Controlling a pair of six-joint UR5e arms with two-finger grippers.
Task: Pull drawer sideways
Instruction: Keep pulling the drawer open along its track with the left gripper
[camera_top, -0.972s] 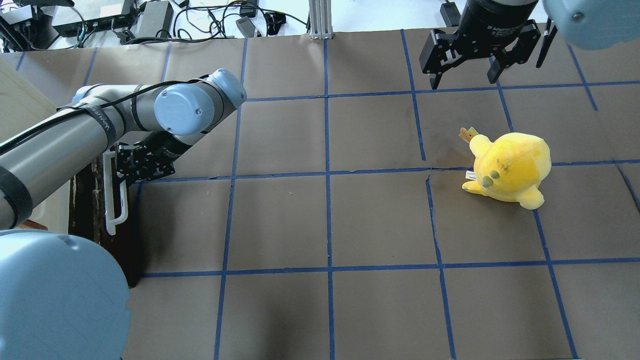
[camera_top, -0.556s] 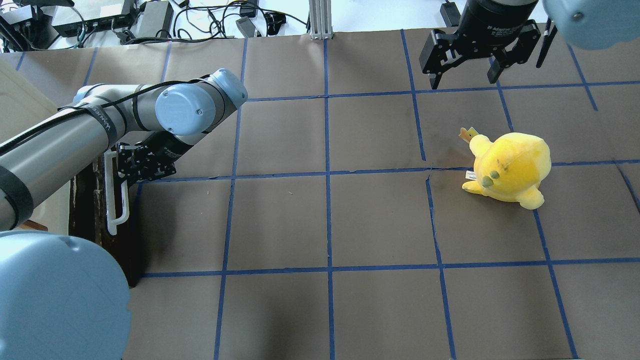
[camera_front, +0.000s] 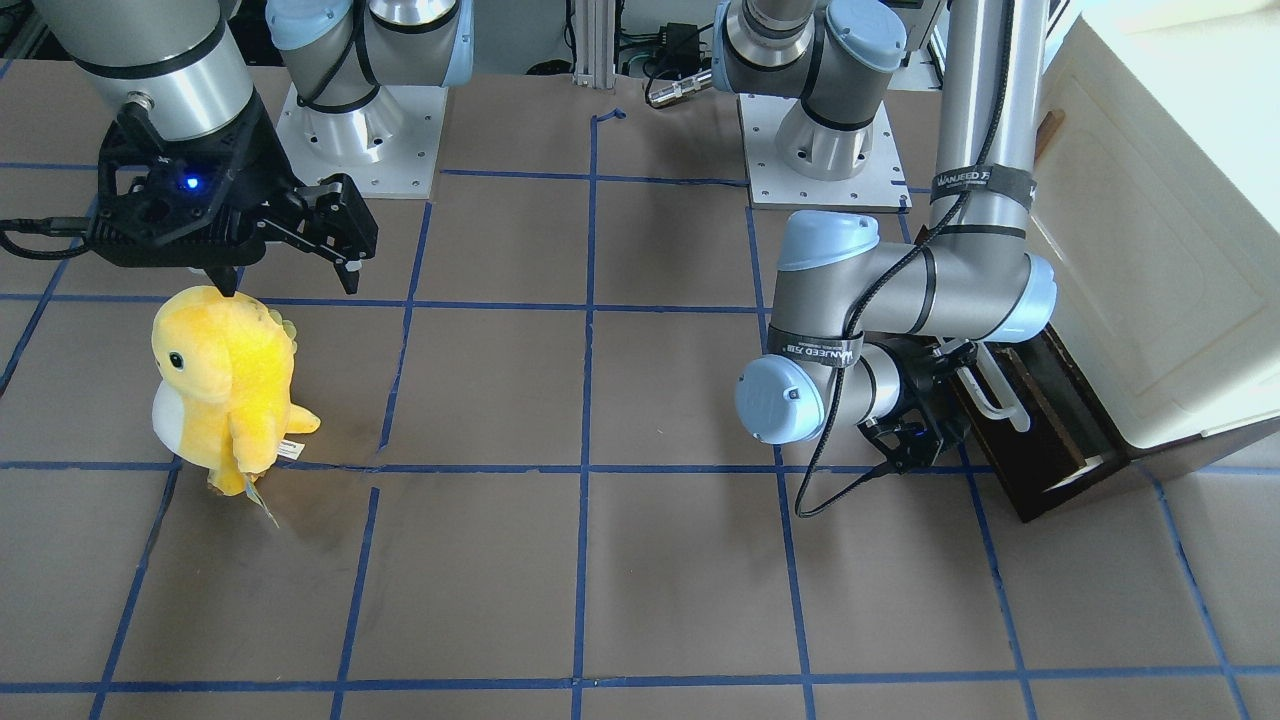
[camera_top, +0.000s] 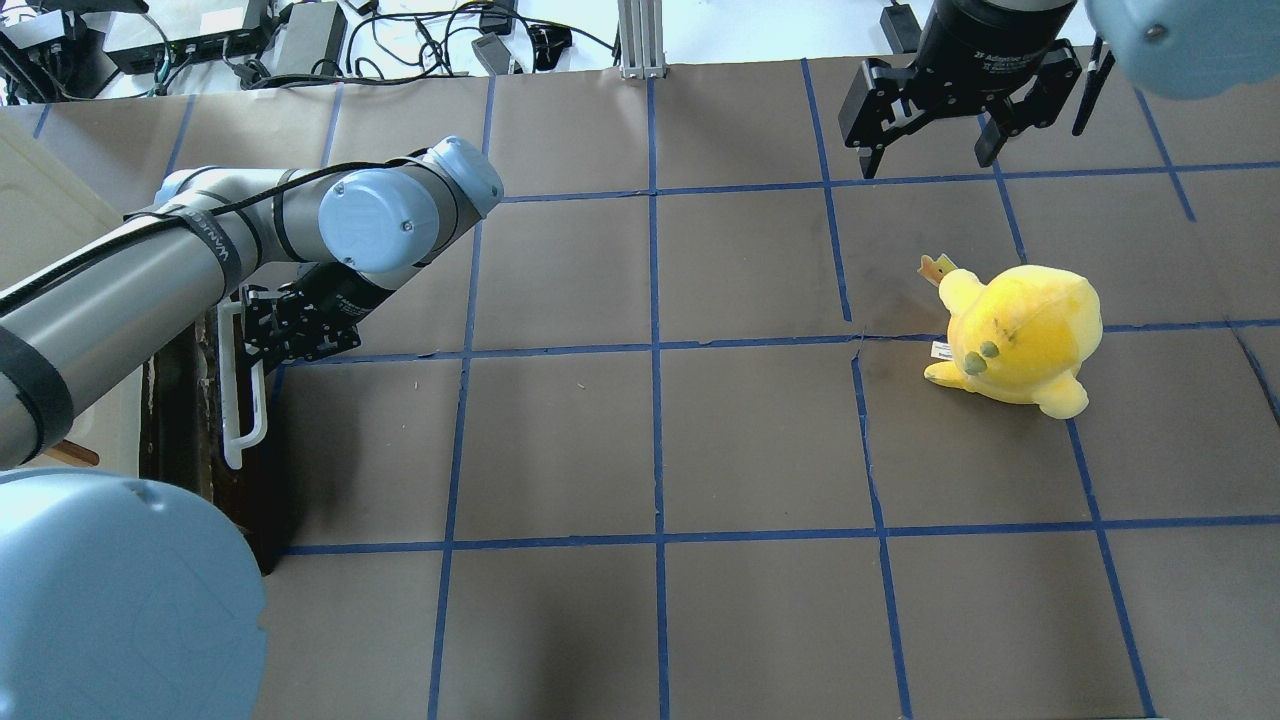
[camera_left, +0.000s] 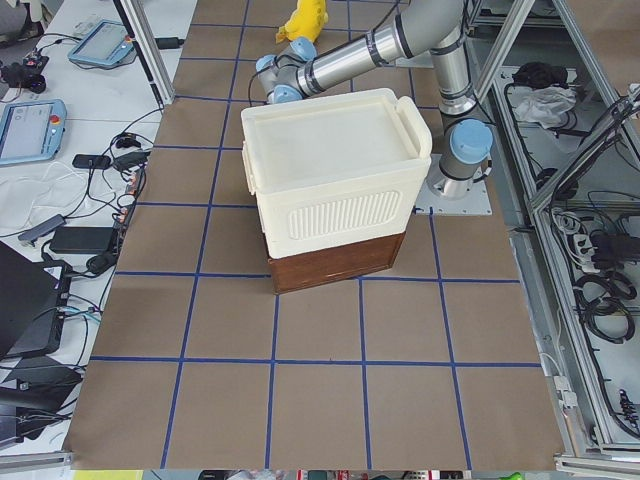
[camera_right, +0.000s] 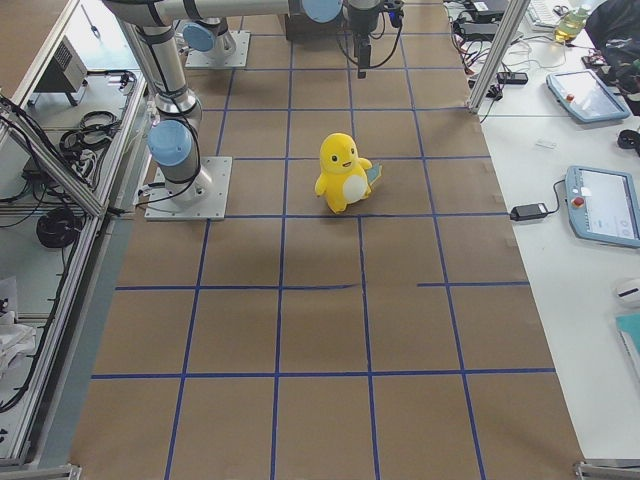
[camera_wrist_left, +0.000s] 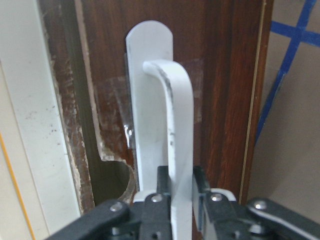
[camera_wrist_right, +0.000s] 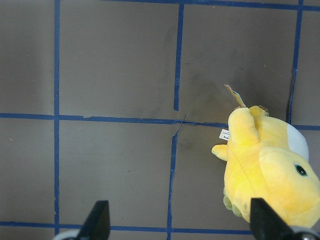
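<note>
The dark brown drawer (camera_top: 175, 420) sits at the table's left edge under a cream cabinet (camera_front: 1150, 250), slightly pulled out; it also shows in the front view (camera_front: 1050, 440). Its white bar handle (camera_top: 245, 405) faces the table's middle. My left gripper (camera_top: 255, 340) is shut on the far end of the handle. The left wrist view shows the handle (camera_wrist_left: 172, 115) pinched between the fingers (camera_wrist_left: 152, 202) against the drawer's front (camera_wrist_left: 225, 75). My right gripper (camera_top: 930, 150) hangs open and empty above the far right of the table, apart from the drawer.
A yellow plush toy (camera_top: 1015, 335) stands on the right half of the table, just in front of my right gripper; it also shows in the right wrist view (camera_wrist_right: 265, 165). Brown paper with blue tape lines (camera_top: 655, 345) covers the table. Cables and boxes lie beyond the far edge.
My left gripper has moved slightly to the right with the handle in it, and the drawer has slid out a little. The right arm and the plush have not moved.
</note>
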